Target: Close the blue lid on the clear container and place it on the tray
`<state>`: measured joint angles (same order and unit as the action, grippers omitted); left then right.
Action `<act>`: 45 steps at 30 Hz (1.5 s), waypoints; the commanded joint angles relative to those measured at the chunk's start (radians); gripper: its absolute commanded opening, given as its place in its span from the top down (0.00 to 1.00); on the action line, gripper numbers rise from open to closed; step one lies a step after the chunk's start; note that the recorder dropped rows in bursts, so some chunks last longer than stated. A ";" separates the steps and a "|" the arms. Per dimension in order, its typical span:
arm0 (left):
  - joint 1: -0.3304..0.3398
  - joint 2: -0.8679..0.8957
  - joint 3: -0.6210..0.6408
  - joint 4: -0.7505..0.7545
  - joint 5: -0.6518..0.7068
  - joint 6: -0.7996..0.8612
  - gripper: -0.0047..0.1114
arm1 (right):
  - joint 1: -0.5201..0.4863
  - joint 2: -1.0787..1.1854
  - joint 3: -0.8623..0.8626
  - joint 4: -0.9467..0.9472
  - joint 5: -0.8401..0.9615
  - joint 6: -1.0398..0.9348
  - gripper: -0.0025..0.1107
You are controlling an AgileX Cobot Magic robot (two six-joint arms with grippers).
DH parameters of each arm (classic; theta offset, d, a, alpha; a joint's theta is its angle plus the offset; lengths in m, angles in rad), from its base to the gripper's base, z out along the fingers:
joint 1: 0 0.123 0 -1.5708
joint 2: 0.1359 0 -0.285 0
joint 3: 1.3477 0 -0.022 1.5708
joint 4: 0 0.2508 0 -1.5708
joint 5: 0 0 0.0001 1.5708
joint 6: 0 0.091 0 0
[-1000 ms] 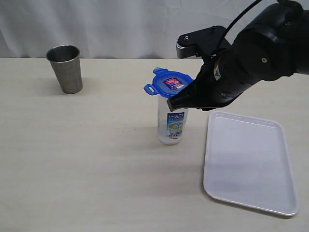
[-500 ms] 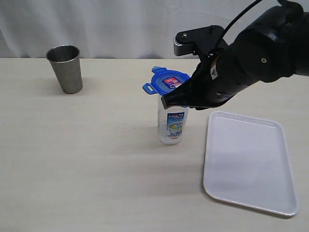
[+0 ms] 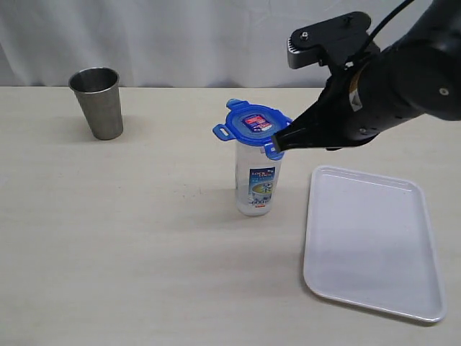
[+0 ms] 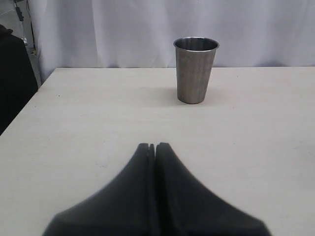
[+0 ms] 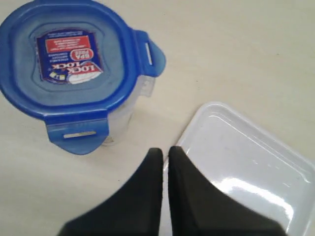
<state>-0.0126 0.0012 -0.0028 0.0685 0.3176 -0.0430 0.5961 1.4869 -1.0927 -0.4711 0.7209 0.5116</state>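
The clear container [image 3: 256,184] stands upright on the table left of the tray [image 3: 371,241]. The blue lid [image 3: 251,126] sits on its mouth, sticker up, with flaps sticking out sideways. From above, the blue lid [image 5: 66,59] covers the clear container [image 5: 140,91], and a tray [image 5: 256,162] corner lies nearby. My right gripper [image 3: 279,143] is shut and empty, its tip beside the lid's right flap, above the table. In its own view the right gripper [image 5: 165,150] is off the lid. My left gripper [image 4: 154,145] is shut, holds nothing, and is out of the exterior view.
A grey steel cup [image 3: 97,101] stands at the back left of the table; the same steel cup [image 4: 195,69] faces the left wrist camera. A white curtain hangs behind the table.
My right arm has drawn back to the right and upward, off the top of the lid. The lid now sits flatter on the container. The left gripper has not moved.
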 commanded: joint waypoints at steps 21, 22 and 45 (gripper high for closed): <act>0.000 -0.001 0.003 0.000 -0.008 -0.003 0.89 | -0.001 0.103 0.072 0.047 -0.214 0.078 0.94; 0.000 -0.001 0.003 0.000 -0.008 -0.003 0.89 | -0.001 0.103 0.072 0.047 -0.212 0.079 0.94; 0.000 -0.001 0.003 0.000 -0.008 -0.003 0.89 | -0.270 -0.088 -0.255 0.645 -0.028 -0.608 0.94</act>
<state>-0.0126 0.0012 -0.0028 0.0685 0.3176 -0.0430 0.4270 1.4008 -1.3157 -0.1785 0.6820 0.2380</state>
